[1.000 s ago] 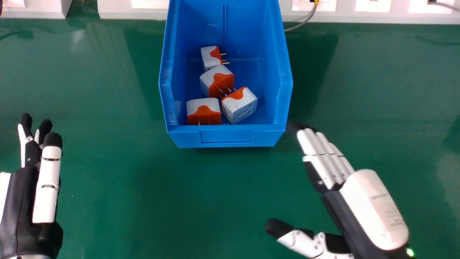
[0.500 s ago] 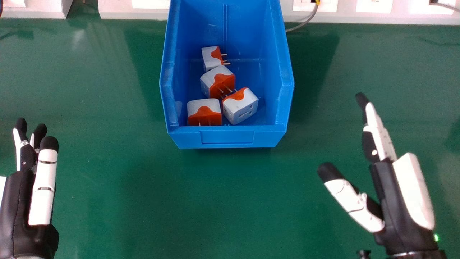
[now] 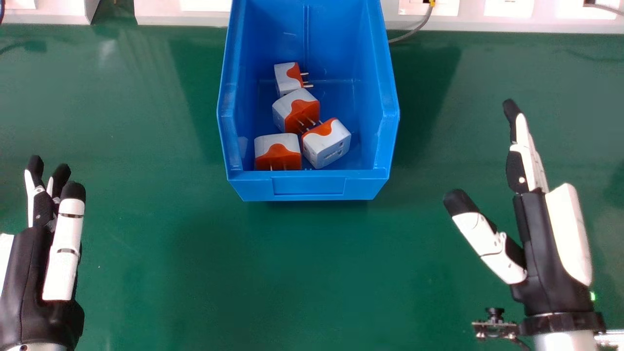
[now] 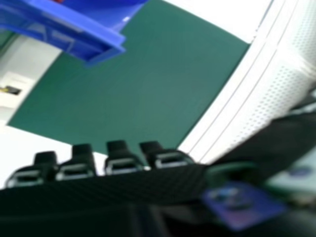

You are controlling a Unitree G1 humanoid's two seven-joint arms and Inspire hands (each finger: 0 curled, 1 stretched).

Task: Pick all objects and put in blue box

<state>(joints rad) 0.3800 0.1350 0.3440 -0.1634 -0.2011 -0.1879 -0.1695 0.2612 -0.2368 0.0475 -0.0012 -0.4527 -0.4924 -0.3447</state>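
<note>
1. Your right hand (image 3: 541, 243) has its fingers extended, with the thumb spread wide from them; it has hold of nothing
2. That hand is held edge-on, its fingers pointing towards the far edge of the green worktop (image 3: 312, 268) and its thumb angled out on the side nearer the box. It is well apart from the box, over the worktop's right part, and the silver forearm (image 3: 565, 341) comes in behind it from the near side
3. Your left hand (image 3: 63, 243) is over the left part of the worktop, fingers relaxed and fairly straight, carrying nothing, its tips also towards the far edge
4. The blue box (image 3: 308, 186) is upright near the middle of the worktop's far edge, between your two hands and touched by neither
5. Inside it you have four white-and-orange plug adapters: one by the near-left corner (image 3: 278, 153), one just to its right (image 3: 327, 144), one behind those two (image 3: 296, 109), and one farthest back (image 3: 286, 78)
6. You look to be at the close of the placing step, with the adapters in view already boxed. The next move likely calls for settling both arms at rest, keeping the right thumb away from the box wall so you don't nudge it
</note>
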